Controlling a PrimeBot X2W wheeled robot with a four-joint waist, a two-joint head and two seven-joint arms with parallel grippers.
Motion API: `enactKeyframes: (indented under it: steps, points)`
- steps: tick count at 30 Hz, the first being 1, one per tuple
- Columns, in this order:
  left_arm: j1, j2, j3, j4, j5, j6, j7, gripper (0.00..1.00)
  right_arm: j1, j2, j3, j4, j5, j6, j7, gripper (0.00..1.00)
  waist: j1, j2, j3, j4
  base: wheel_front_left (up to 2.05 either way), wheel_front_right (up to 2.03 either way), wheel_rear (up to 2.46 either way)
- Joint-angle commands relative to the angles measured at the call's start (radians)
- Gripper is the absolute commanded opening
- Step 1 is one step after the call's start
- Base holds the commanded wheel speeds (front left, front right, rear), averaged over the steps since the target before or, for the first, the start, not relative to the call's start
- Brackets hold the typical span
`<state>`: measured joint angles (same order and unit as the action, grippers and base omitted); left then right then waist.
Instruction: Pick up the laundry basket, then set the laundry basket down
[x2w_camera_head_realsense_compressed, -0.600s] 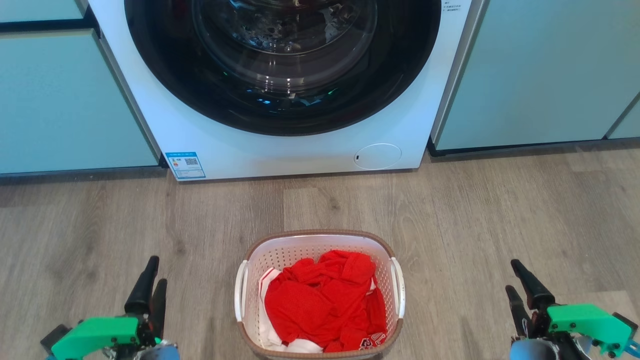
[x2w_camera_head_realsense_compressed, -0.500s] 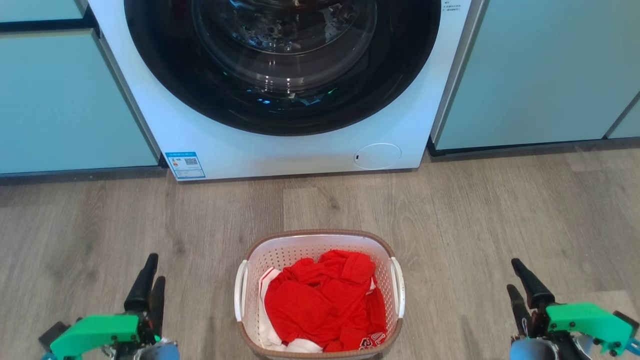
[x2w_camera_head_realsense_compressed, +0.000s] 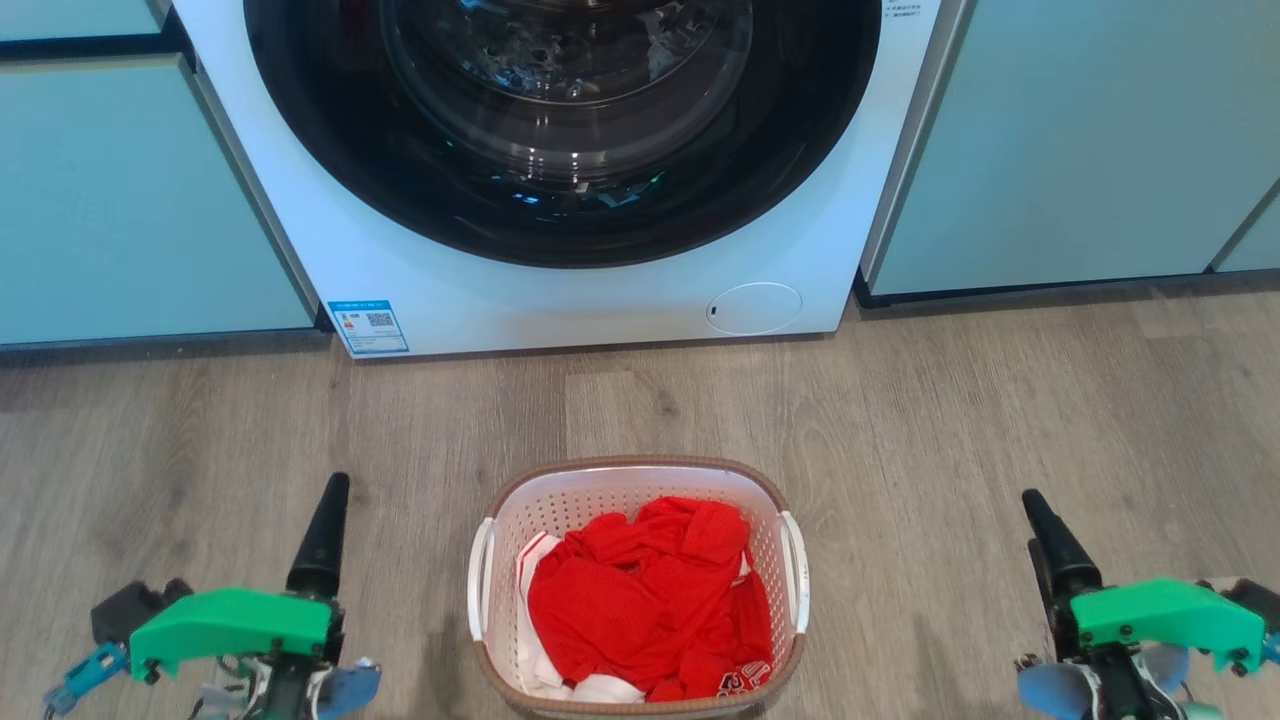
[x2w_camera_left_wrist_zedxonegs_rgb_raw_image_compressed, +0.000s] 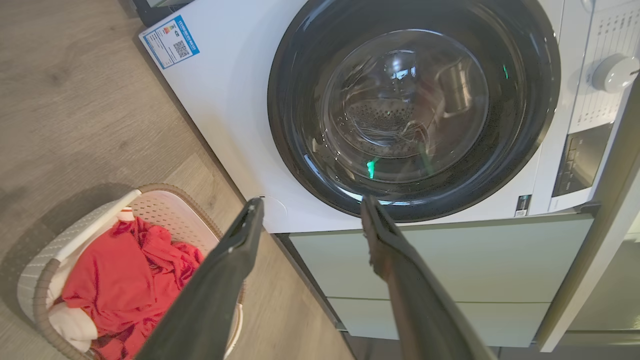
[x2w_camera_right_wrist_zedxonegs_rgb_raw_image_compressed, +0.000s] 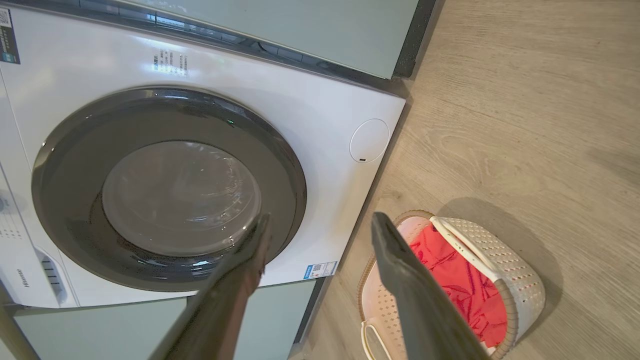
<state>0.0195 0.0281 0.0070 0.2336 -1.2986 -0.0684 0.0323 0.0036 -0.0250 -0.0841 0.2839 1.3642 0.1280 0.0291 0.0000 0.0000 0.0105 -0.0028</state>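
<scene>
laundry basket (x2w_camera_head_realsense_compressed: 640, 464) with red clothes (x2w_camera_head_realsense_compressed: 640, 600) stands on floor (x2w_camera_head_realsense_compressed: 900, 420), apart from washing machine (x2w_camera_head_realsense_compressed: 600, 300) front | floor gap each side between its handles (x2w_camera_head_realsense_compressed: 797, 575) and left gripper (x2w_camera_left_wrist_zedxonegs_rgb_raw_image_compressed: 311, 205), right gripper (x2w_camera_right_wrist_zedxonegs_rgb_raw_image_compressed: 321, 217) | both grippers' fingers spread wide, empty | blue QR sticker (x2w_camera_head_realsense_compressed: 368, 327), print unreadable

Washing machine (x2w_camera_head_realsense_compressed: 560, 290): white, front-loading, dark glass door, ahead of left gripper (x2w_camera_left_wrist_zedxonegs_rgb_raw_image_compressed: 312, 202). Pale green cabinets (x2w_camera_head_realsense_compressed: 1050, 150) flank it. Grey wood-look floor (x2w_camera_head_realsense_compressed: 900, 420) beneath.

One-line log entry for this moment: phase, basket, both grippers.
phase: pre-grasp | laundry basket: on floor before washing machine, holds red clothes | left gripper: open, left of basket, not touching | right gripper: open, right of basket, not touching
</scene>
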Motion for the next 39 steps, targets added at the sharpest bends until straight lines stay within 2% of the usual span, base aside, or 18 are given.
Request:
enactKeyframes:
  steps: [1,14,39]
  points:
    - [-0.048,0.010,-0.002,-0.048,0.046,0.009,-0.013,1.00,-0.050,-0.010,0.013,-0.046,-0.042,0.001,-0.013,1.00,0.0000,0.0000,0.001,0.000,0.00,0.00,0.00]
    - [-0.056,0.032,-0.064,-0.087,0.263,0.084,-0.049,1.00,-0.053,-0.012,0.057,-0.096,-0.247,0.001,-0.048,1.00,0.0000,0.0000,0.007,-0.001,0.00,0.00,0.00]
    - [-0.060,0.140,-0.211,-0.147,0.570,0.296,-0.123,1.00,-0.052,-0.016,0.120,-0.155,-0.578,0.002,-0.122,1.00,0.0000,0.0000,0.011,-0.007,0.00,0.00,0.00]
